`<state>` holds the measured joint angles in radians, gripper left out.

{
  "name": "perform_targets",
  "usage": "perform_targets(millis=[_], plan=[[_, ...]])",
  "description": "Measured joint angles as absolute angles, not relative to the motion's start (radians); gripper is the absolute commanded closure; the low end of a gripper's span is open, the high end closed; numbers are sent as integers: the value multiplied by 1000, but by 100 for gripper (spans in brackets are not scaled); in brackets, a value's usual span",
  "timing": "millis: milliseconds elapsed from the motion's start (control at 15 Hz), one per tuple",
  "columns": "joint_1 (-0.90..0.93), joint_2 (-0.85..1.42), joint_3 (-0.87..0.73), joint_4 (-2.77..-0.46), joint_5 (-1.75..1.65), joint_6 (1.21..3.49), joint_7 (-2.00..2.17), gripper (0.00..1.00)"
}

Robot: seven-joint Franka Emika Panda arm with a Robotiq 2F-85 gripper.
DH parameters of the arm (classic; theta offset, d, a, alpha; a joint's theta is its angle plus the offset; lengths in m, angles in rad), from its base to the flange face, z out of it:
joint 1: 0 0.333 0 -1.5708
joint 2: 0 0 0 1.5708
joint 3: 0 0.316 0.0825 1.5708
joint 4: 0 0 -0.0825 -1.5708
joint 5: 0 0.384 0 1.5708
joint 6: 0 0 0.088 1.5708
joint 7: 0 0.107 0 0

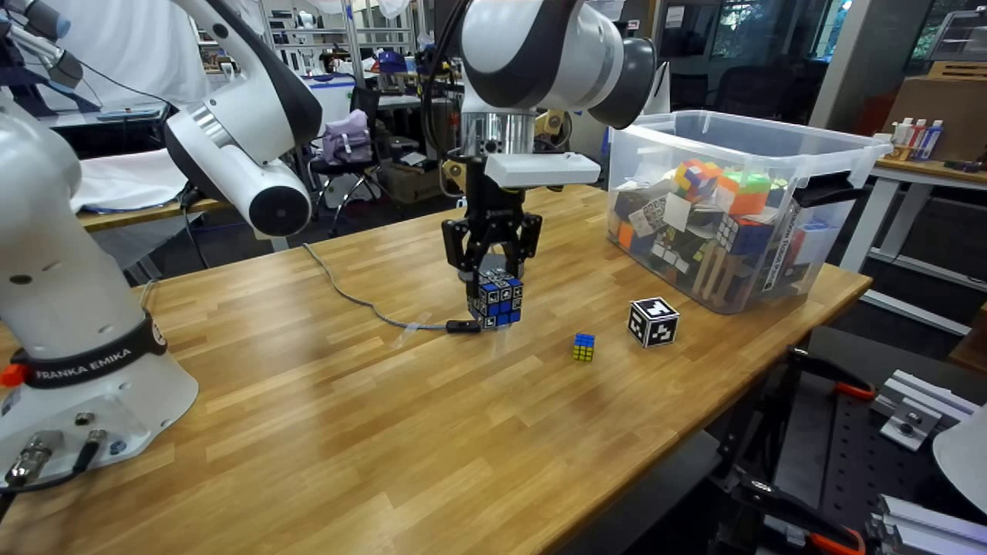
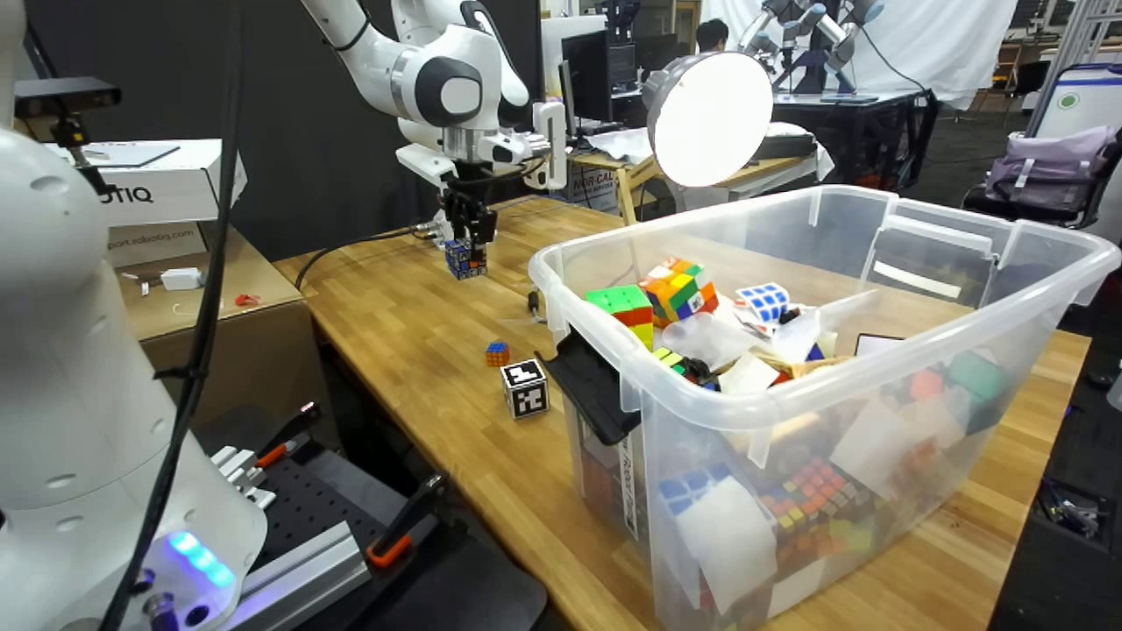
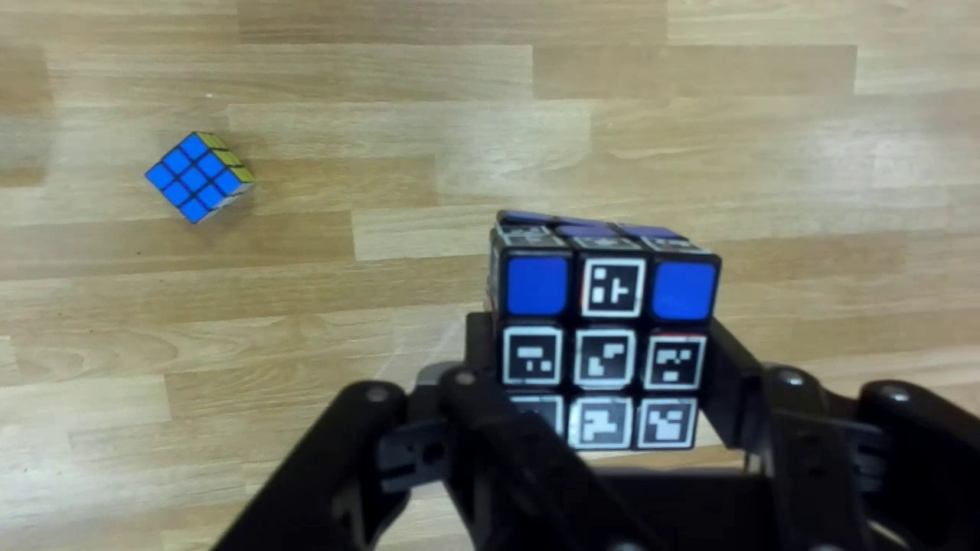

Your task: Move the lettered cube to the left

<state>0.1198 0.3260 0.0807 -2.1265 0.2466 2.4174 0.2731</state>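
In the wrist view a finger (image 3: 528, 455) covers the seven-o'clock corner of the lettered cube (image 3: 605, 356), clasped in down-pointing jaws, a tiny cube (image 3: 195, 177) at its ten o'clock; bench (image 3: 306, 76) contact is unclear.

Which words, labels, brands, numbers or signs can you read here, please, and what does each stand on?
"FRANKA EMIKA": black band on a robot base.
"OTIQ": white box, start hidden.
"robotiq.com": box beneath, start hidden.
"NOR-CAL": background box, line below blurred.
Too blurred: label on clear bin.
Lettered cube: patterned marks, no readable letters.
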Motion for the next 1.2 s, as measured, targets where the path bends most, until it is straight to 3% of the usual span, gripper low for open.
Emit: perform_targets(millis=[67,133,533,600,1200], plan=[[120,340,81,-2123,266,2439,301,62],[120,353,82,-2119,280,2456,318,37],[121,361,83,-2118,280,2459,320,37],[121,361,83,-2118,280,2459,320,62],[123,362,121,-2134,434,2460,390,62]])
